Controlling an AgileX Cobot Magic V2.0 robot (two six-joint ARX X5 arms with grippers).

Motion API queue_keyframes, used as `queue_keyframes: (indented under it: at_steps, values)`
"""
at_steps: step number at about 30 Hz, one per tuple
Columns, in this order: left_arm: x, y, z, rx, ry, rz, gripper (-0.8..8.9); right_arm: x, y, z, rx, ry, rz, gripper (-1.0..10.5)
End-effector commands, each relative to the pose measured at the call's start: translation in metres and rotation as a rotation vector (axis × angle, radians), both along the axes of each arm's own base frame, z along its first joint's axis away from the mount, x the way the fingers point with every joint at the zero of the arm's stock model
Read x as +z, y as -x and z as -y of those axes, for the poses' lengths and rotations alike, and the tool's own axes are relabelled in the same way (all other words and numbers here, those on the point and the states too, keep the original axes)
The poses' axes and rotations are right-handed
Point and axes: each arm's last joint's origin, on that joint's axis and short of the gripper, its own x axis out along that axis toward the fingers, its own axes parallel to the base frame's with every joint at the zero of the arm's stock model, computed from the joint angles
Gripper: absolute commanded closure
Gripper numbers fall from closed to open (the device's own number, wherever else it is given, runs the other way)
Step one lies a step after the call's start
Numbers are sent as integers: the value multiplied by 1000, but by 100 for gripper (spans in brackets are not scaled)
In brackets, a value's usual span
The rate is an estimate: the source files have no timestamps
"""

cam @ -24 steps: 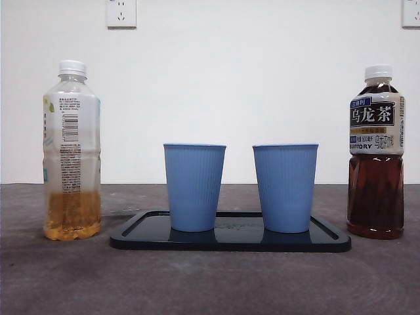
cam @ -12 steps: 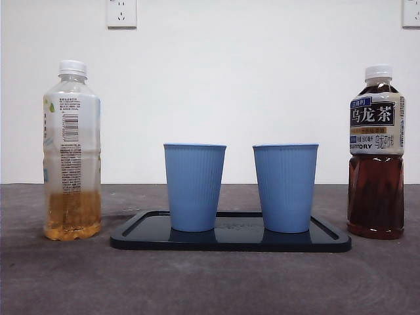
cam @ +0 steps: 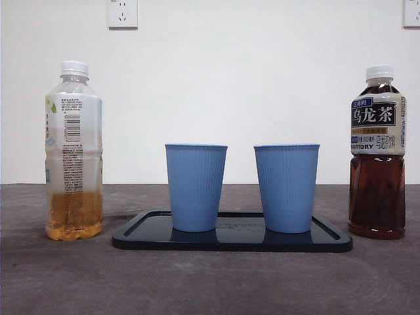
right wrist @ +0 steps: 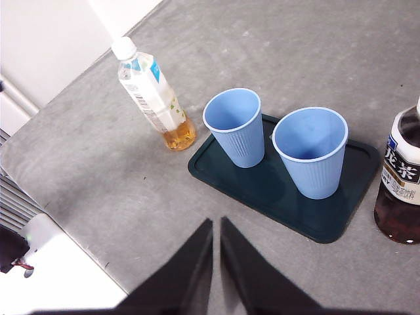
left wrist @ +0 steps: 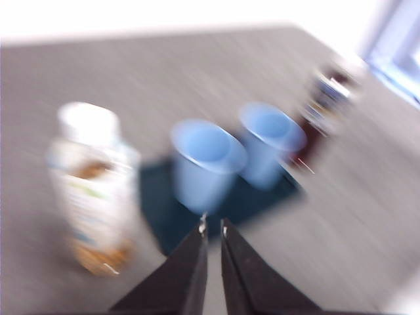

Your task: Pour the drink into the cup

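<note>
Blue ribbed plastic marks the two cups, the left cup [cam: 195,187] and the right cup [cam: 286,188], which stand upright and apart on a dark tray [cam: 231,241] at the middle of the grey table [cam: 210,282]. Both look empty from above in the right wrist view. Just to the left of the tray stands a clear bottle [cam: 73,152] with a white cap and only a shallow layer of amber drink at its base; just to the right stands a nearly full oolong tea bottle [cam: 376,153], dark brown, also capped. Neither bottle touches the tray. No arm shows in the front view, so both are high and back from the things. The left gripper [left wrist: 212,226] has its jaws pressed almost together, holding nothing, and its picture is smeared with motion blur, looking down towards the clear bottle and the left cup. The right gripper [right wrist: 216,226] is likewise nearly closed on nothing, hanging above the near edge of the table. By my reading the task is at its very start: the approach to a bottle, with nothing grasped or poured. The next move calls for spreading the jaws, coming down beside a bottle's body and closing on it; the caps appear still on, which would have to be dealt with before any pouring.
</note>
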Motion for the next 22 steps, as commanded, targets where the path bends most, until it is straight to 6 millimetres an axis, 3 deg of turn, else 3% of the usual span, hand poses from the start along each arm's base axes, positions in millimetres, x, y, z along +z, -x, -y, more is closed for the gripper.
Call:
queue_keyframes:
  at_steps: [1, 8, 12, 22]
  values:
    - [-22, -6, -7, 87, 5, 106, 780, 5, 0, 0, 10, -3, 29, 931]
    - [-104, -6, -32, 377, 14, 180, 780, 5, 0, 0, 10, -3, 29, 931]
    - [-139, -7, -38, 487, 0, 173, 780, 5, 0, 0, 10, -3, 29, 931]
    - [-173, -14, -42, 616, -40, 184, 780, 6, 0, 0, 10, -3, 29, 931]
